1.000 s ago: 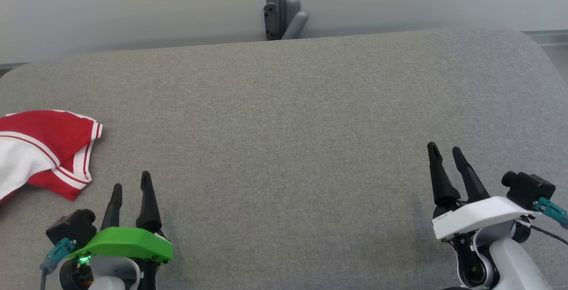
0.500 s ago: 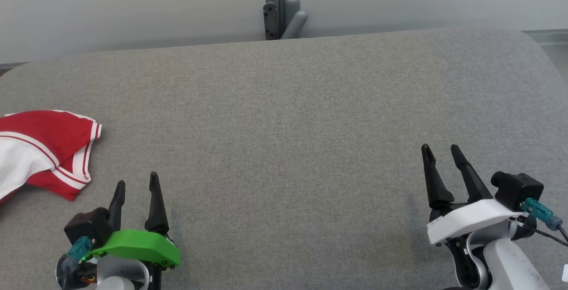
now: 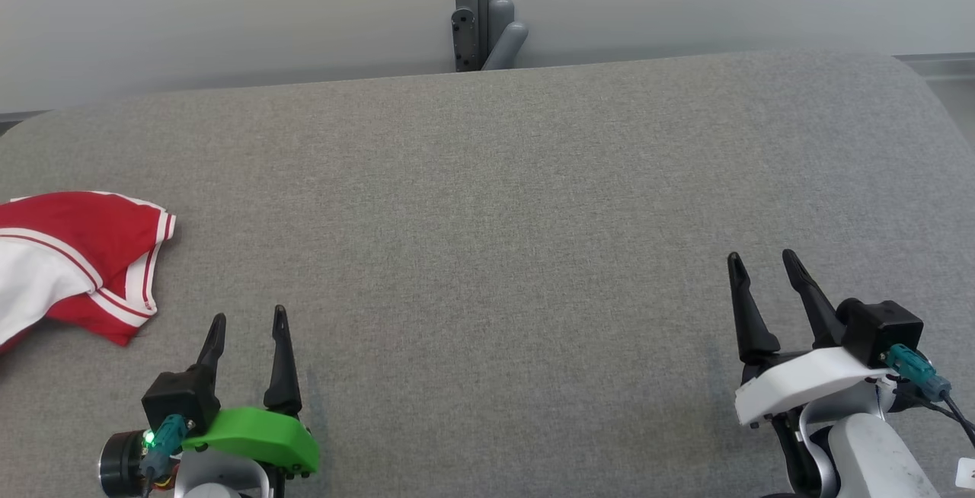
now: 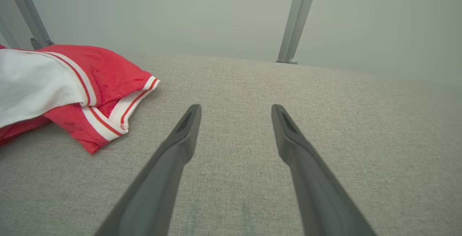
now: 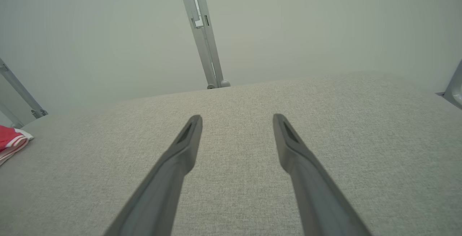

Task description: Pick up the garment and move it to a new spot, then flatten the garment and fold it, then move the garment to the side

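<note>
Head view: a metal post (image 3: 476, 11) stands behind the far edge of the grey padded table (image 3: 487, 178). The garment (image 3: 68, 262), red with white parts and striped hems, lies crumpled on the table far to the left of the post and nearer to the robot, cut by the picture's edge. The left gripper (image 3: 249, 314) is left of the post and nearer than the garment's lower hem, apart from it. Its fingers are spread wide and hold nothing. The right gripper (image 3: 761, 255) is right of the post, also wide and empty.

Left wrist view: the post (image 4: 297, 19) rises a little right of the two spread fingers. The garment (image 4: 72, 84) lies well left of it, beside the left finger but not touching.

Right wrist view: the post (image 5: 202, 30) stands above the wide, empty fingers. A small part of the garment (image 5: 11, 140) shows far left of it.
</note>
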Motion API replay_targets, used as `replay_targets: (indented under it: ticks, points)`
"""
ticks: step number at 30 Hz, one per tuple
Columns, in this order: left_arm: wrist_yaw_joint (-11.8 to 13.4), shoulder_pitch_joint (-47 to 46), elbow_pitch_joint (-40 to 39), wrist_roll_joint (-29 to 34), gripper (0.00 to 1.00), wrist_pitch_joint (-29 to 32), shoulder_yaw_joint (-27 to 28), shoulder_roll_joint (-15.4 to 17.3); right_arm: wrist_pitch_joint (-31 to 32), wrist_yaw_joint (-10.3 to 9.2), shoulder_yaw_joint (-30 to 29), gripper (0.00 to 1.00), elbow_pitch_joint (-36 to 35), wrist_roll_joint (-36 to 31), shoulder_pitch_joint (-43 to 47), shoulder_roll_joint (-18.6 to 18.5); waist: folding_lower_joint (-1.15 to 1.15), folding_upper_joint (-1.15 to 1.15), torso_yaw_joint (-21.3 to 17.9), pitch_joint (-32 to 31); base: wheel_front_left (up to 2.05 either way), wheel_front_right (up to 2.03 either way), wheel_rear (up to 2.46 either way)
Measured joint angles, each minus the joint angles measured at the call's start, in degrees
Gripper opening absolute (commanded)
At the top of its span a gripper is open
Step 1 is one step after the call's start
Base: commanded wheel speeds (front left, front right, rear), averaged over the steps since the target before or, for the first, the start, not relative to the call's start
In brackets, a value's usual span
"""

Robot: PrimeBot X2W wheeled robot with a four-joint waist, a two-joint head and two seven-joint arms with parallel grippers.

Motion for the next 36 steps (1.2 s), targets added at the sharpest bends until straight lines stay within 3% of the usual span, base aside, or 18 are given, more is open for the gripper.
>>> replay_targets:
  ticks: [22, 36]
  points:
    - [0.5, 0.4, -0.2, 8.9, 1.0, -2.5, 0.5, 0.0, -0.8, 0.0, -3.5, 1.0, 1.3, -13.0, 0.0, 2.0, 0.0, 0.0, -0.4, 0.3, 0.0, 0.0, 0.0]
    - [-0.4, 0.7, 0.2, 11.9, 1.0, -3.4, 1.6, -0.8, -1.2, 0.01, -4.0, 1.0, 0.8, -17.3, 0.3, 2.9, 0.0, 0.0, 1.3, 0.6, 0.0, 0.0, 0.0]
